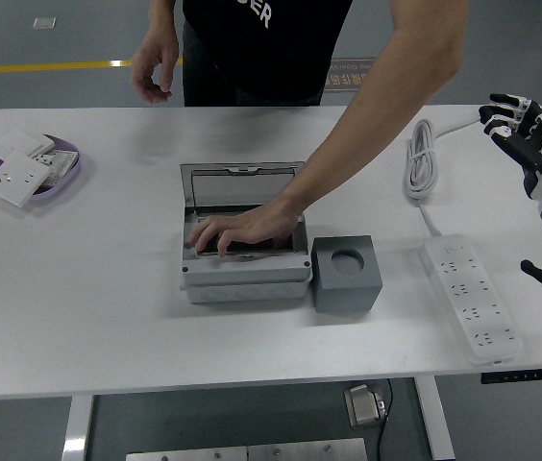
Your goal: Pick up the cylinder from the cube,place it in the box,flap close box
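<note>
A grey box (245, 279) sits mid-table with its flap lid (237, 184) raised open toward the far side. A person's hand (237, 230) reaches down into the box. The grey cube (347, 273) stands touching the box's right side; its round top hole is empty. No cylinder shows. My right hand (528, 134) hangs raised at the right edge, fingers spread, holding nothing. My left hand is out of view.
A white power strip (470, 298) with its coiled cord (419, 161) lies on the right. White wall sockets on a purple plate (31, 168) lie far left. The person stands at the far side; the other hand (154, 65) is off the table.
</note>
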